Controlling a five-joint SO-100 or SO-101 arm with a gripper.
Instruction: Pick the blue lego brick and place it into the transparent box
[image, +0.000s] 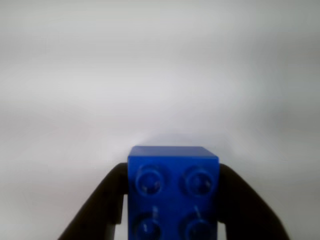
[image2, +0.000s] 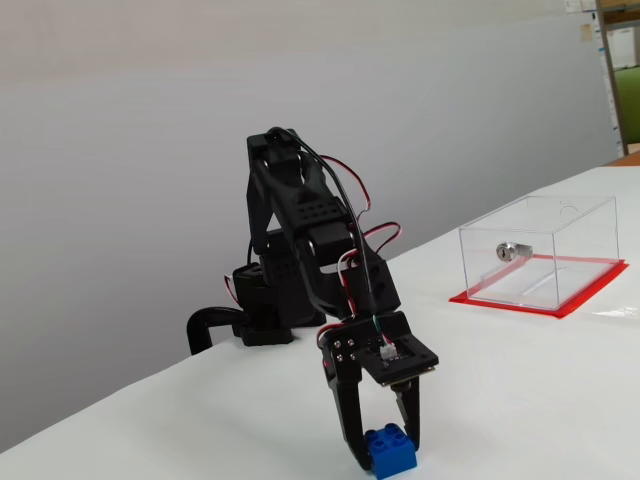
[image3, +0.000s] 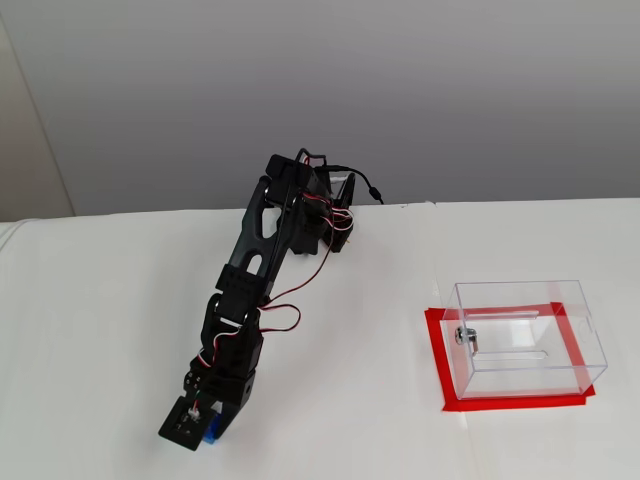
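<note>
In a fixed view the black arm (image3: 270, 260) reaches from the back edge of the white table (image3: 100, 330) down toward its front edge, left of the middle. At its tip the gripper (image2: 385, 455) stands with a finger on each side of the blue brick (image2: 390, 450), pinching it between them; the brick sits at the table surface there, and whether it is lifted clear cannot be told. In the wrist view the brick (image: 172, 192) fills the lower middle, its four studs facing the camera, with a dark finger (image: 102, 207) pressed against each flank and the plain white table beyond. Further right, well apart from the arm, the clear box (image3: 525, 335) stands on a red tape outline near the right edge of the table. A small silver lock (image3: 462, 335) sits in the box's left wall as that fixed view shows it.
</note>
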